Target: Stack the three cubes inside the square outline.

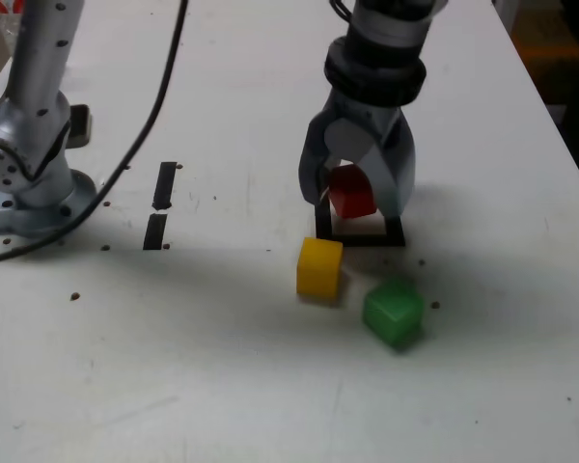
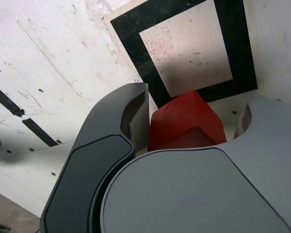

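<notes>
Red cube [image 2: 184, 121], solid and matte, sits clamped over the square outline [image 2: 131, 29].

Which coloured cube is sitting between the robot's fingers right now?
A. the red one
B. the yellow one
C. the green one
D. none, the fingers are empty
A: the red cube sits between the fingers above the square outline, while the yellow cube and the green cube lie loose on the table in front.

Exterior view high, facing table [image 1: 222, 386], wrist view close, both share square outline [image 2: 131, 29]
</notes>
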`<state>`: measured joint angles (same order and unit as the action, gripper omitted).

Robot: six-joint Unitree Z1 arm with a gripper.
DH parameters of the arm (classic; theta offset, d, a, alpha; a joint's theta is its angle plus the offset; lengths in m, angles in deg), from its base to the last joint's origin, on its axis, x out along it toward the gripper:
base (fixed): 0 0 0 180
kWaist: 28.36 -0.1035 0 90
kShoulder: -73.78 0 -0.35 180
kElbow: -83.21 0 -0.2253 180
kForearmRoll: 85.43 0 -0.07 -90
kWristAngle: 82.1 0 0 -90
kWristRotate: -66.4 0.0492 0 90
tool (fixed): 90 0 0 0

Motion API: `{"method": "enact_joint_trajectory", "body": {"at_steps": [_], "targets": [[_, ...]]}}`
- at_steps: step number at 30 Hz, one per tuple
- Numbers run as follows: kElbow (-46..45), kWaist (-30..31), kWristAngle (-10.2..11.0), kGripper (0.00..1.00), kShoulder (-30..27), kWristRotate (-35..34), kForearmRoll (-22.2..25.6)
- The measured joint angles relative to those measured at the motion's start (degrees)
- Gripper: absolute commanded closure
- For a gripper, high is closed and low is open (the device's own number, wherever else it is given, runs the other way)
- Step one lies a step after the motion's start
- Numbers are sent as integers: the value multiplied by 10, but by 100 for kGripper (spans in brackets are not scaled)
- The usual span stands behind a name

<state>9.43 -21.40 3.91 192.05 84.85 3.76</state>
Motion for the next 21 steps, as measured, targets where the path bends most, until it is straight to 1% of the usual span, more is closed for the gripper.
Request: {"method": "enact_joint_trajectory", "body": {"at_steps": [3, 8, 12, 17, 21], "targets": [[6, -3, 1, 81, 6, 9, 0], [2, -16, 15, 81, 12, 16, -12], [-2, -23, 17, 81, 18, 20, -20], [-9, -33, 16, 81, 24, 30, -30], [-18, -37, 12, 81, 24, 33, -43]]}}
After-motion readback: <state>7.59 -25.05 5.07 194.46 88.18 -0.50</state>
